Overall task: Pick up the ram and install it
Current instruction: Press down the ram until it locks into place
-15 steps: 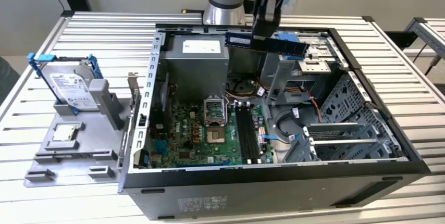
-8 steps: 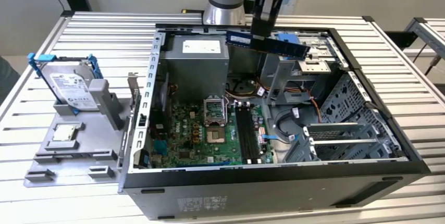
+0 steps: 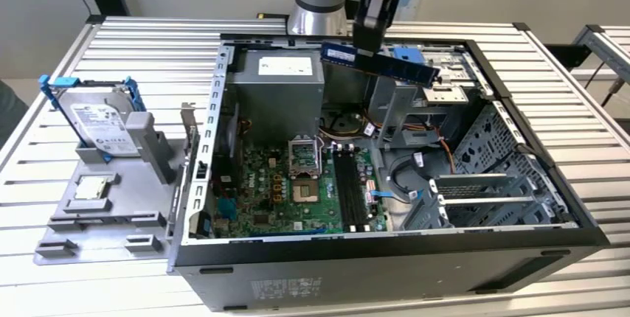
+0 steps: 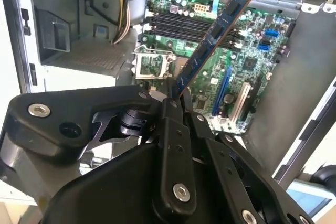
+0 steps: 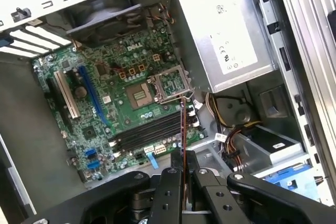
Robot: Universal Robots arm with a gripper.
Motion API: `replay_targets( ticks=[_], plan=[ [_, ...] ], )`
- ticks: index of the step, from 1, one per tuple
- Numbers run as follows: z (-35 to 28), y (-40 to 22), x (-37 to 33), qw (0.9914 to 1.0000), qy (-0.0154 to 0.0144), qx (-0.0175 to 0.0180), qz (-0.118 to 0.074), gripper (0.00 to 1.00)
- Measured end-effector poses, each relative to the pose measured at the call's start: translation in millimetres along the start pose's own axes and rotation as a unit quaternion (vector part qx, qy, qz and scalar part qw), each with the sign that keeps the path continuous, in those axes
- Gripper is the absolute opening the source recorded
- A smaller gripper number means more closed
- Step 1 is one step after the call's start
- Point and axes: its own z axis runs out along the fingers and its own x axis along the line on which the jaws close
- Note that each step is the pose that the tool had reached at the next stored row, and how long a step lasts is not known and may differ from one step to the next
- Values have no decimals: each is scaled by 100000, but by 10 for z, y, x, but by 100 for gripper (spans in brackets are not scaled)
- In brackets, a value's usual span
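RAM stick held in the air over the open computer case.

We found the gripper near the top centre of the exterior frame, its fingers clamped narrow on one end of the RAM stick, which hung tilted above the case interior, clear of the motherboard. In the second wrist view we saw the stick slanting toward the upper right over the empty memory slots. We noted a hard drive upright in a grey fixture at the frame's left, on the slatted table.
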Motion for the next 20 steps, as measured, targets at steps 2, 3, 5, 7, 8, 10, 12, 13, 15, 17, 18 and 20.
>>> replay_targets(
  ticks=[2, 3, 5, 7, 8, 10, 12, 13, 15, 17, 18, 20],
  plan=[
    [0, 0, 0, 99997, -16, 35, 823, 0],
    [0, 0, 0, 99992, -23, 49, 1248, 0],
    [0, 0, 0, 99978, -39, 86, 2118, 0],
    [0, 0, 0, 99955, -56, 119, 3013, 0],
    [0, 0, 0, 99942, -68, 134, 3411, 0],
    [0, 0, 0, 99906, -84, 169, 4332, 0],
    [0, 0, 0, 99858, -111, 207, 5322, 0],
    [0, 0, 0, 99831, -118, 226, 5804, 0],
    [0, 0, 0, 99769, -140, 264, 6781, 0],
    [0, 0, 0, 99697, -161, 301, 7769, 0],
    [0, 0, 0, 99655, -175, 320, 8286, 0],
    [0, 0, 0, 99567, -197, 358, 9290, 0]
  ],
)
